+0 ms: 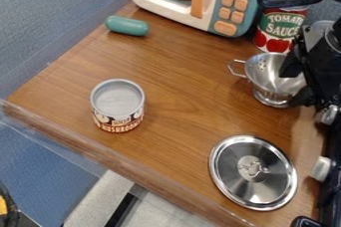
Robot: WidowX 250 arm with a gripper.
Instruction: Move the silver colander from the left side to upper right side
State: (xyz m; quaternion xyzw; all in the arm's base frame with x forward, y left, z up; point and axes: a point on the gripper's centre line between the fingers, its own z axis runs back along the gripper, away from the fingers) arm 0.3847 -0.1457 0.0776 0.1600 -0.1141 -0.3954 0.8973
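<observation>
Black pincer at round, shiny metal colander on woodgrain counter

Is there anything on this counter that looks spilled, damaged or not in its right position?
I see no spill or damage. The colander, mushroom can and tomato can are upright. Only the metal lid seems slightly odd: it lies flat on the counter with no pot under it.

Black arm at view's right edge, pincer low — fingers apart
</observation>
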